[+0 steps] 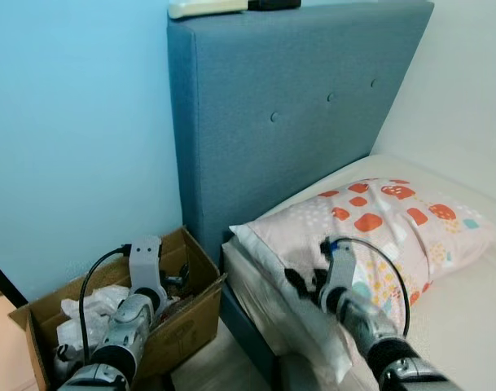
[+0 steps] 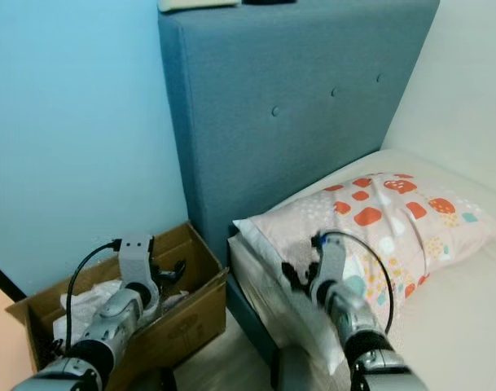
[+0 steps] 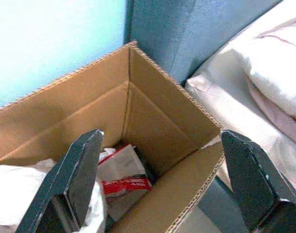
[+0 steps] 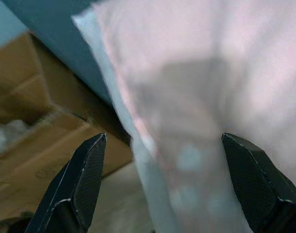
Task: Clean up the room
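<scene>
An open cardboard box (image 1: 205,259) stands on the floor between the blue wall and the bed. Inside it lie crumpled white paper (image 1: 83,314) and a red and white wrapper (image 3: 125,176). My left gripper (image 1: 176,281) hovers over the box's right half, open, with nothing between its fingers (image 3: 78,173). My right gripper (image 1: 306,281) is open too, held just above the near corner of a pillow (image 1: 388,218) printed with red and orange spots. In the right wrist view the gripper's (image 4: 165,138) fingers straddle the pillow's edge without holding it.
A tall blue padded headboard (image 1: 288,106) rises behind the box and pillow. On its top lie a cream object (image 1: 204,7) and a black one (image 1: 274,4). The white mattress (image 1: 467,318) spreads to the right. The light blue wall (image 1: 76,130) closes off the left.
</scene>
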